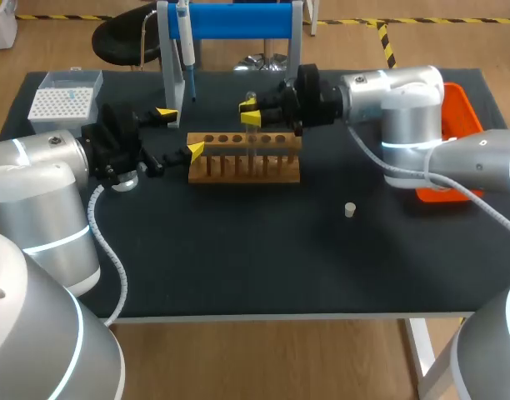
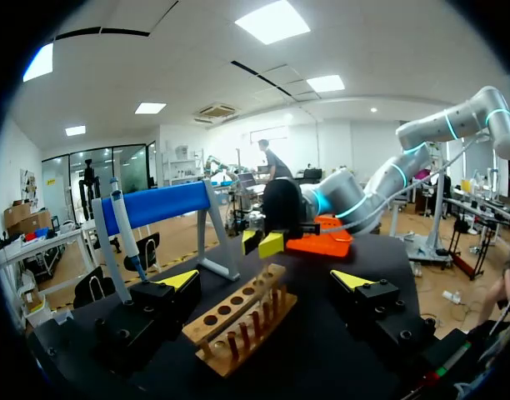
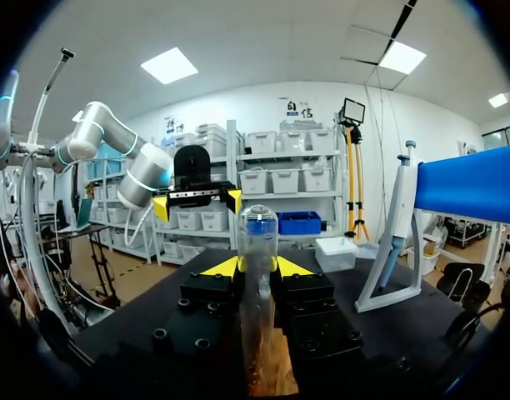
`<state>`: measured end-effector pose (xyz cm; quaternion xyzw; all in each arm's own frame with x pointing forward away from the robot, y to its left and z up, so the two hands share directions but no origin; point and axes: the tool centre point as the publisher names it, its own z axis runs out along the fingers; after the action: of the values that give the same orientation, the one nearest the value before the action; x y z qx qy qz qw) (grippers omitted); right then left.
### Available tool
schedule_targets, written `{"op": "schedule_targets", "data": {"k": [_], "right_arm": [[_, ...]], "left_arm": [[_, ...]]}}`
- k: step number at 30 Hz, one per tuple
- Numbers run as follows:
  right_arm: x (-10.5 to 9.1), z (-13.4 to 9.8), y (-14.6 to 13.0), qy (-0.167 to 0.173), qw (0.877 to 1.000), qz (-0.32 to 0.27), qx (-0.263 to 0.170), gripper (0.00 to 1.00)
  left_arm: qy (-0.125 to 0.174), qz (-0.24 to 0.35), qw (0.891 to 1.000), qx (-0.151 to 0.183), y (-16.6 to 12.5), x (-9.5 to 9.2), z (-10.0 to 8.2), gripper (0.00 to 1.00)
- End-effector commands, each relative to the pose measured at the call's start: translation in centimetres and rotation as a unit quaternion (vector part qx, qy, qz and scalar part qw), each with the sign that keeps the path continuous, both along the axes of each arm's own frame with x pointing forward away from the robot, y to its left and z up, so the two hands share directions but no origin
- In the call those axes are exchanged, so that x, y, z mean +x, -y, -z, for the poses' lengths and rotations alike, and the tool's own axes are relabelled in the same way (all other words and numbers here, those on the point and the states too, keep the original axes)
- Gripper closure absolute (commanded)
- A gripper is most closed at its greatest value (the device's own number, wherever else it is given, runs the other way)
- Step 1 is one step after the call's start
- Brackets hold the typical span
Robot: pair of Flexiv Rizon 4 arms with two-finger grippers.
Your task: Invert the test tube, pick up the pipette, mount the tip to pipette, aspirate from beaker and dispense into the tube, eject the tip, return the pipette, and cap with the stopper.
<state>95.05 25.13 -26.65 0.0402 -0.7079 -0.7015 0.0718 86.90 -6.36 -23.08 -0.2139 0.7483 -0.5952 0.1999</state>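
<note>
My right gripper [image 3: 257,267] is pinching the test tube [image 3: 257,237] between both yellow tips. The tube stands upright across the fingers, and the end above them looks rounded. In the head view this gripper sits at the 12 o'clock edge of the wooden rack [image 1: 244,160], with the tube above the row of holes. I cannot tell whether the tube's lower end touches the rack.

My left gripper [image 1: 181,132] has its fingers spread wide and holds nothing. It is at the rack's 9 o'clock end, one tip just beside the rack's corner.

From the rack, the pipette [image 1: 187,46] hangs on the blue stand [image 1: 238,20] at about 11 o'clock. The tip box [image 1: 65,98] is at 10 o'clock, behind my left arm. The stopper [image 1: 350,210] stands alone on the mat at 4 o'clock, well apart from the rack. The orange tray [image 1: 457,107] lies at 3 o'clock, partly hidden by my right arm.
</note>
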Motion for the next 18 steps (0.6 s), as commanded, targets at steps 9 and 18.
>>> {"op": "schedule_targets", "data": {"k": [9, 18], "right_arm": [[-0.2, -1.7, 0.2, 0.006, 1.000, 0.001, 0.002, 1.00], [-0.5, -2.9, 0.1, 0.013, 1.000, -0.001, 0.003, 1.00]], "left_arm": [[0.001, -0.002, 1.000, 0.000, 0.1, -0.1, 0.1, 0.00], [0.001, -0.002, 1.000, 0.000, 0.1, -0.1, 0.1, 0.00]]}}
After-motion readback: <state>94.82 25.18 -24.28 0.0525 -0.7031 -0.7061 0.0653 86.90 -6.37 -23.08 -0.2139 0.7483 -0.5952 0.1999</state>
